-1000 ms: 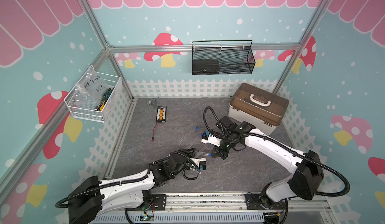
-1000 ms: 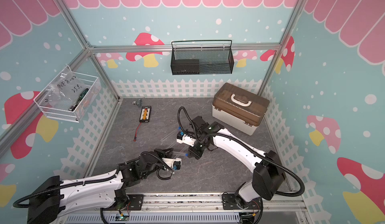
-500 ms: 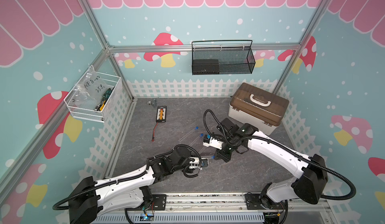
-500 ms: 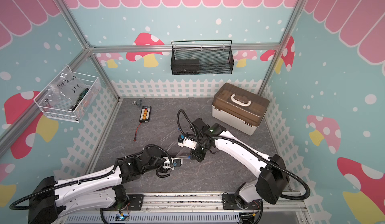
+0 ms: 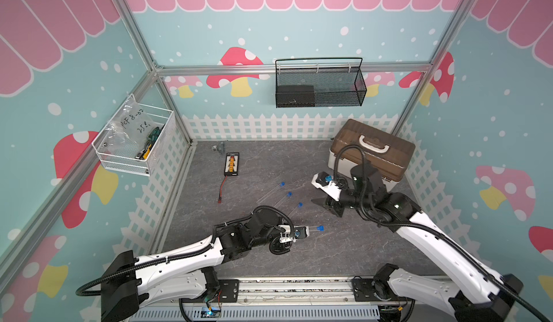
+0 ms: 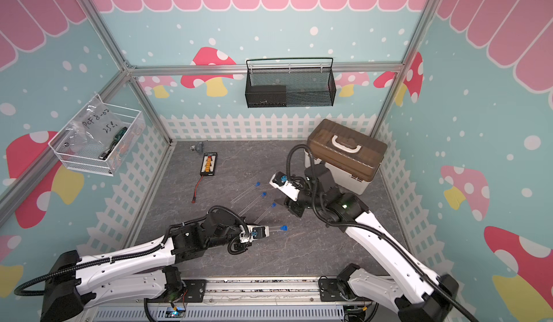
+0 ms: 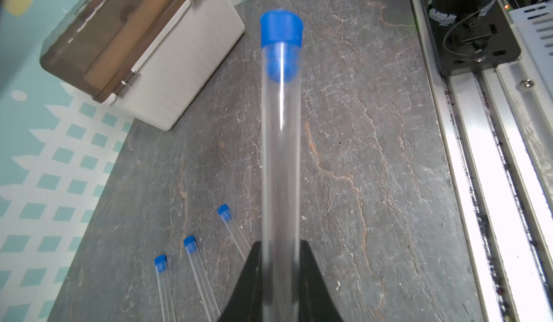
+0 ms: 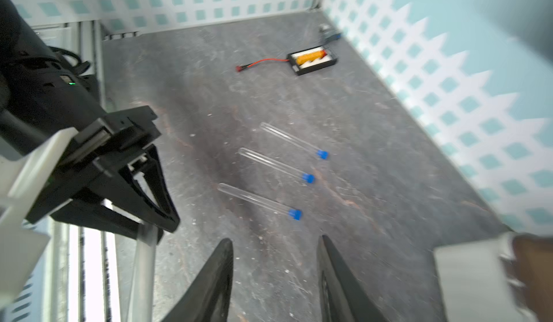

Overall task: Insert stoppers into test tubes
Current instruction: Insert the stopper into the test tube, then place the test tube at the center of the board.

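Nearest the rail (image 5: 299,287), the left gripper (image 7: 279,244) is clamped tight on one test tube (image 7: 280,155), a blue stopper (image 7: 281,28) seated in its mouth. Just beyond, three more stoppered tubes (image 8: 272,163) lie side by side on the grey table (image 5: 344,245). Past them the right gripper (image 8: 275,239) hangs with jaws parted, holding nothing, in front of the brown-lidded case (image 5: 374,152) by the back corner.

Two near-identical high views down over the tabletop (image 5: 299,161); wrist cameras close behind their jaws.
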Tool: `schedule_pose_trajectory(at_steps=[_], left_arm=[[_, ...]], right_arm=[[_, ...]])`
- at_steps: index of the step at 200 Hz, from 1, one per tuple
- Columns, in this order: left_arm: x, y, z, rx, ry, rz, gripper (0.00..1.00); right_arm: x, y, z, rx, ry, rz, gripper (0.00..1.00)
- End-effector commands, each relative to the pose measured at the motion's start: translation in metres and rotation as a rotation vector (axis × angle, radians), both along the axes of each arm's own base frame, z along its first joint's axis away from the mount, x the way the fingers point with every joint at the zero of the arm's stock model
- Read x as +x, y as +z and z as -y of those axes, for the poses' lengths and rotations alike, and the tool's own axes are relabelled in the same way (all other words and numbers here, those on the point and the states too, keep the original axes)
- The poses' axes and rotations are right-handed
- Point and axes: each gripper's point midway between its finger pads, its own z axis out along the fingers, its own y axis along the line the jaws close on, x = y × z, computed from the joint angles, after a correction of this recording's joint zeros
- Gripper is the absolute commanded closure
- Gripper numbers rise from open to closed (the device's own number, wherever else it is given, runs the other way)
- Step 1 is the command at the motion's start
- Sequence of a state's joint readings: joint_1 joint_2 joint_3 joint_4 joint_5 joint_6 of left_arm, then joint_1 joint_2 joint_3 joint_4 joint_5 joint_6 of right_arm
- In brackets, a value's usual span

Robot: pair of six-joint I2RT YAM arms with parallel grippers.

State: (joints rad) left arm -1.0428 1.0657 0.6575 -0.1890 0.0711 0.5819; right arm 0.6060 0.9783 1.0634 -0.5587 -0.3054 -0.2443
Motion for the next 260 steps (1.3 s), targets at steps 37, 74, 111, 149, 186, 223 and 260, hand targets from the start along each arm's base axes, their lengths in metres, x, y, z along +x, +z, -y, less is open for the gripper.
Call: schedule_pose_trajectory(at_steps=[37,74,111,149,186,223,260], left_arm=[[0.01,-0.021,0.011,-0.028,0.274,-0.382,1.0],[0.023,-0.05,0.026,-0.003,0.496,-0.551,1.0],[0.045,-0.085,0.019,0.103,0.654,-0.473,1.0],[0.058,-0.107,0.017,0.175,0.753,-0.456,1.0],[0.063,-0.117,0.021,0.162,0.784,-0.458,0.98],[0.061,-0.129,0.02,0.189,0.801,-0.469,0.96],[0.058,-0.141,0.015,0.22,0.811,-0.474,0.93]], right_arm=[[0.039,-0.035,0.07,0.039,-0.593,-0.115,0.5],[0.038,-0.053,0.072,0.091,-0.645,-0.161,0.51],[0.031,-0.053,0.077,0.102,-0.641,-0.143,0.5],[0.025,-0.053,0.082,0.104,-0.645,-0.138,0.5],[0.023,-0.056,0.083,0.106,-0.649,-0.147,0.5],[0.024,-0.059,0.082,0.097,-0.647,-0.152,0.5],[0.023,-0.06,0.081,0.086,-0.636,-0.162,0.5]])
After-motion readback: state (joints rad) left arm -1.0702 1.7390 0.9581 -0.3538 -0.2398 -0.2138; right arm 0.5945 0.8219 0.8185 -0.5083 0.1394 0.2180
